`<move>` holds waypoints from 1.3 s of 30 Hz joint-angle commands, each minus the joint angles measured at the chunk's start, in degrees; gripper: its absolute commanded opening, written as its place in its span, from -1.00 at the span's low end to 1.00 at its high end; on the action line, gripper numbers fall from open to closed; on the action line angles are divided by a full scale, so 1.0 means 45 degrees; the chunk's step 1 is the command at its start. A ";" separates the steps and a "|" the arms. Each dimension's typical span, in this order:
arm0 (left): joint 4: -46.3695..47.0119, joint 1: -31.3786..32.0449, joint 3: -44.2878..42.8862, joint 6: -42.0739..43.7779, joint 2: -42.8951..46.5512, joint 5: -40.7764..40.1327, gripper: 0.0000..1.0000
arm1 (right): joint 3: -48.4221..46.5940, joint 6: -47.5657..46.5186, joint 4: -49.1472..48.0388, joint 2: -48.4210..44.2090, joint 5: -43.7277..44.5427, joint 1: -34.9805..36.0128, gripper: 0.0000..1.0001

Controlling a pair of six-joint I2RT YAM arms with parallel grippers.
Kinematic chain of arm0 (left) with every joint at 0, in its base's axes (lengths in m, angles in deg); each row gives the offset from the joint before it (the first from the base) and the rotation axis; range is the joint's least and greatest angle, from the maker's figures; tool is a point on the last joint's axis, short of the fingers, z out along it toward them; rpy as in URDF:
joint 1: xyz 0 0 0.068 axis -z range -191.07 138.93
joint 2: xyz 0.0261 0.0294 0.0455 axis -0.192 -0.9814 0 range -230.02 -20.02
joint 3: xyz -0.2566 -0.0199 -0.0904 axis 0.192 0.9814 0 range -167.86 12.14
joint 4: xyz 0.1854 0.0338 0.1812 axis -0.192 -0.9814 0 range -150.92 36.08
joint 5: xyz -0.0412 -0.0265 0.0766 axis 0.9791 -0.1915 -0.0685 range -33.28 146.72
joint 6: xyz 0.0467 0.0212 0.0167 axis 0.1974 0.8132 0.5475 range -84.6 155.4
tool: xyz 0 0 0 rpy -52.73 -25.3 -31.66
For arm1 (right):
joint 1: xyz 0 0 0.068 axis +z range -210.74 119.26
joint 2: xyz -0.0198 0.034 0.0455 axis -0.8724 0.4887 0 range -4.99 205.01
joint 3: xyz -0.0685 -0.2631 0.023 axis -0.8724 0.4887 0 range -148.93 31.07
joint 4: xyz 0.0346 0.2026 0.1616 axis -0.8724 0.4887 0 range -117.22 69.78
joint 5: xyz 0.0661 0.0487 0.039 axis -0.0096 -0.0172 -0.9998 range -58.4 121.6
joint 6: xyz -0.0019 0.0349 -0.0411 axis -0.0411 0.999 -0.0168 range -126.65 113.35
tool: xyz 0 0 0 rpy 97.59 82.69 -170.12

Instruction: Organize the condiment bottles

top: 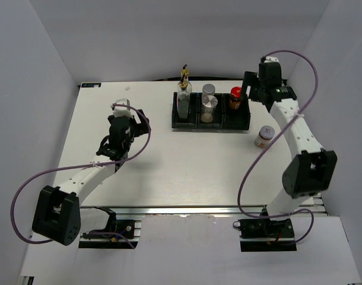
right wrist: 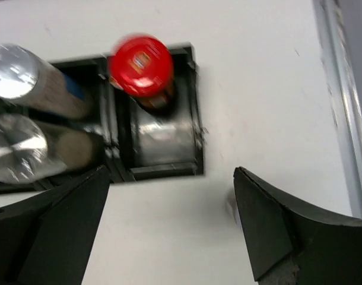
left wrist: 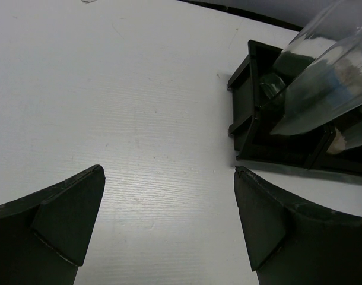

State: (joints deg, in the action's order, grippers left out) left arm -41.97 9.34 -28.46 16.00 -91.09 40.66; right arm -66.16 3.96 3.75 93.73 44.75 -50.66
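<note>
Red-lidded jar sits at the back of the tray's right compartment, probably leaving room for the white jar. Right gripper and left gripper both gape wide, holding nothing.

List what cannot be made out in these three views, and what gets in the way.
1. Top view: label of the small jar, too small to read.
2. Left wrist view: the glass bottle, cut off by the top and right edges.
3. Right wrist view: the red-lidded jar, blurred; the two shakers, cut off by the left edge.
</note>
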 commanded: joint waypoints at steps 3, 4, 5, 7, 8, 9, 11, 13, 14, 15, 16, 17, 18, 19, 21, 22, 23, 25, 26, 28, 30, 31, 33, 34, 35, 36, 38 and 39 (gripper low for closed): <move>-0.0057 -0.0042 0.0233 -0.0142 0.0929 0.0013 0.96 | 0.3263 0.1020 -0.0181 -0.2167 0.1377 -0.0950 0.79; -0.0018 -0.0023 0.0291 -0.0142 0.0949 0.0013 0.96 | 0.3982 0.1059 -0.0162 -0.2326 0.1066 -0.1146 0.79; 0.0040 -0.0022 0.0330 -0.0142 0.0968 -0.0006 0.97 | 0.4299 0.1060 -0.0161 -0.2424 0.0889 -0.1418 0.79; 0.0060 -0.0022 0.0331 -0.0142 0.0969 -0.0084 0.96 | 0.4943 0.1118 -0.0026 -0.2523 0.0479 -0.1674 0.79; 0.0060 -0.0022 0.0311 -0.0162 0.0911 -0.0085 0.96 | 0.5063 0.1234 0.0072 -0.2446 0.0361 -0.1926 0.79; 0.0060 -0.0022 0.0311 -0.0162 0.0833 -0.0065 0.97 | 0.5160 0.1216 0.0150 -0.2232 0.0263 -0.2026 0.79; 0.0022 -0.0022 0.0234 -0.0162 0.0754 -0.0065 0.97 | 0.5298 0.1294 0.0267 -0.1726 0.0164 -0.2105 0.79; -0.0018 -0.0022 0.0233 -0.0162 0.0715 -0.0065 0.96 | 0.5376 0.1294 0.0307 -0.1431 0.0164 -0.2553 0.79; 0.0002 -0.0022 0.0233 -0.0162 0.0715 -0.0065 0.96 | 0.5454 0.1314 0.0288 -0.1313 0.0145 -0.2651 0.79; 0.0021 -0.0022 0.0252 -0.0143 0.0715 -0.0065 0.96 | 0.5512 0.1333 0.0133 -0.1041 0.0106 -0.2671 0.79; 0.0041 -0.0022 0.0291 -0.0142 0.0753 -0.0104 0.97 | 0.5590 0.1353 0.0054 -0.0942 -0.0010 -0.2671 0.79; 0.0099 -0.0022 0.0292 -0.0142 0.0773 -0.0066 0.96 | 0.5707 0.1391 0.0015 -0.0709 -0.0069 -0.2691 0.79; 0.0099 -0.0022 0.0311 -0.0123 0.0754 -0.0046 0.97 | 0.5786 0.1508 -0.0044 -0.0629 -0.0089 -0.2691 0.79; 0.0177 -0.0022 0.0311 -0.0104 0.0754 0.0012 0.96 | 0.5864 0.1586 -0.0102 -0.0551 0.0046 -0.2691 0.79; 0.0236 -0.0022 0.0370 -0.0103 0.0754 0.0071 0.96 | 0.6020 0.1762 -0.0103 -0.0433 0.0242 -0.2691 0.74; 0.0256 -0.0022 0.0350 -0.0103 0.0734 0.0091 0.96 | 0.6040 0.1821 -0.0103 -0.0453 0.0339 -0.2691 0.61; 0.0275 -0.0022 0.0350 -0.0103 0.0715 0.0091 0.96 | 0.6040 0.1860 -0.0006 -0.0433 0.0379 -0.2691 0.48; 0.0236 -0.0022 0.0311 -0.0103 0.0715 0.0091 0.96 | 0.5982 0.1938 0.0073 -0.0666 0.0554 -0.2691 -0.05; 0.0236 -0.0022 0.0311 -0.0103 0.0715 0.0091 0.96 | 0.5924 0.2016 0.0286 -0.0977 0.0690 -0.2671 -0.22; 0.0333 -0.0022 0.0350 -0.0103 0.0773 0.0169 0.96 | 0.5631 0.2017 0.0346 -0.1407 0.0595 -0.2652 -0.48; 0.0353 -0.0022 0.0350 -0.0123 0.0793 0.0208 0.96 | 0.5339 0.1726 0.0269 -0.2130 0.0322 -0.2535 -0.49; 0.0392 -0.0022 0.0370 -0.0123 0.0793 0.0227 0.96 | 0.4970 0.1511 0.0210 -0.2345 0.0108 -0.2283 -0.49; 0.0451 -0.0022 0.0409 -0.0123 0.0851 0.0267 0.96 | 0.4538 0.0945 0.0035 -0.2737 -0.0030 -0.1620 -0.50; 0.0490 -0.0022 0.0447 -0.0104 0.0851 0.0286 0.96 | 0.4227 0.0769 -0.0101 -0.2854 0.0008 -0.1017 -0.50; 0.0509 -0.0022 0.0448 -0.0084 0.0871 0.0267 0.96 | 0.4050 0.0670 -0.0199 -0.2971 -0.0011 -0.0721 -0.50; 0.0510 -0.0022 0.0467 -0.0084 0.0910 0.0247 0.96 | 0.3894 0.0631 -0.0374 -0.2972 -0.0069 -0.0486 -0.50; 0.0471 -0.0022 0.0487 -0.0045 0.0968 0.0150 0.96 | 0.3291 0.0591 -0.0396 -0.2740 -0.0284 0.0100 -0.50; 0.0471 -0.0022 0.0506 -0.0064 0.0988 0.0111 0.96 | 0.3074 0.0533 -0.0512 -0.2583 -0.0323 0.0257 -0.51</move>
State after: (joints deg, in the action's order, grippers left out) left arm -40.97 9.34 -26.84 15.81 -88.20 41.08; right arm -46.83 8.14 7.29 83.32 44.86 -52.12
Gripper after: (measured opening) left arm 0.983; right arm 0.674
